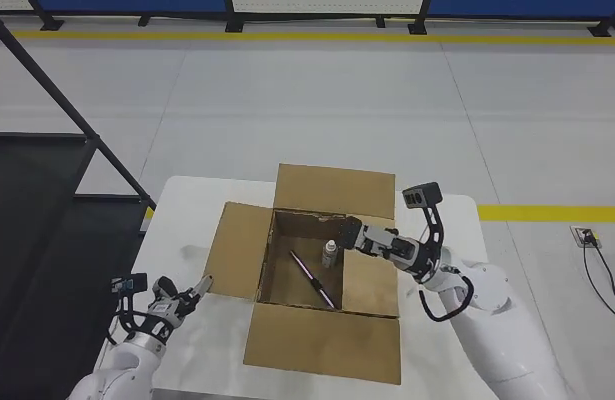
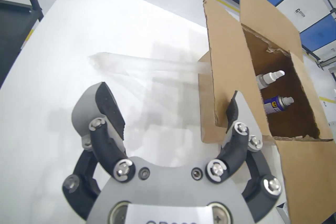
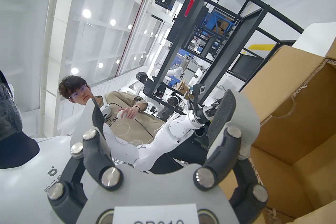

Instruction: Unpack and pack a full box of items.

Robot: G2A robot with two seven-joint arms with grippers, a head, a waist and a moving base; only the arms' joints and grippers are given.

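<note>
Just drop the open right tool (image 1: pixel 349 232) straight onto the white bottle (image 1: pixel 330 253) mid-frame, dodge the box (image 1: pixel 327 345) walls, ignore the open left tool (image 2: pixel 169 89).

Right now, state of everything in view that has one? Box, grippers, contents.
Box: open, four flaps folded out.
Left gripper: open, empty, beside the box.
Right gripper: open, empty, over the box.
White bottle: in the box, looks upright.
Blue can: in the box, pose unclear.
</note>
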